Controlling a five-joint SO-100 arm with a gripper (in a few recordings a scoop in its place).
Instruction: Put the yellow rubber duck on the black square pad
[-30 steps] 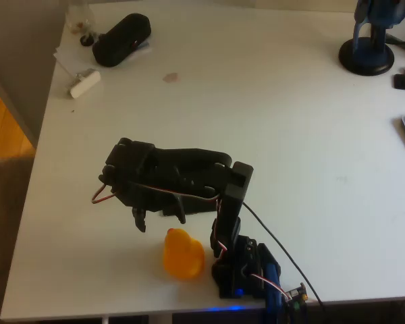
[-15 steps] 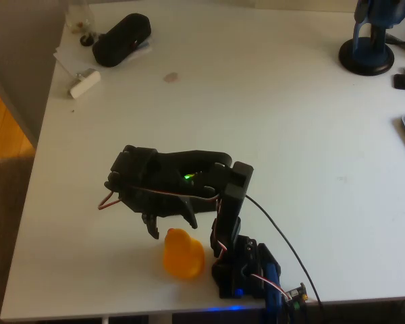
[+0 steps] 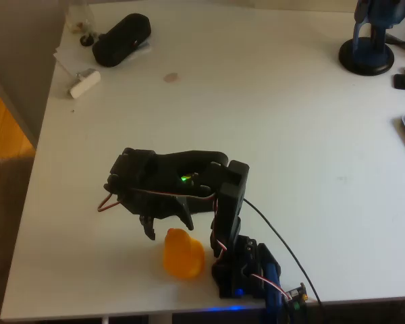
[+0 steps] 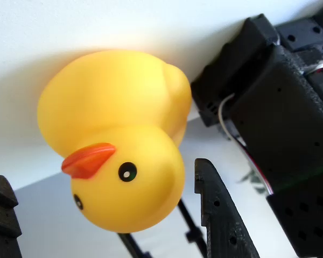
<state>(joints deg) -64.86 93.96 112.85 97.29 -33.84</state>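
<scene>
Yellow rubber duck (image 4: pixel 113 145) sits between the wide-open, empty claw (image 4: pixel 105 207); fingers partly cropped.

Your black arm (image 3: pixel 189 182) is folding over low in the overhead view's lower centre, its gripper (image 3: pixel 167 226) pointing downward with jaws standing apart.

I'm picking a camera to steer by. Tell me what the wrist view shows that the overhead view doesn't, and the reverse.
Wrist view alone: the duck's orange beak and black eye, and a finger on each side of its head, apart from it. Overhead view alone: the white table, a black case at its far left corner, a blue stand at far right, and the arm's base at the near edge. Both: the duck with the open hand just above it.
</scene>
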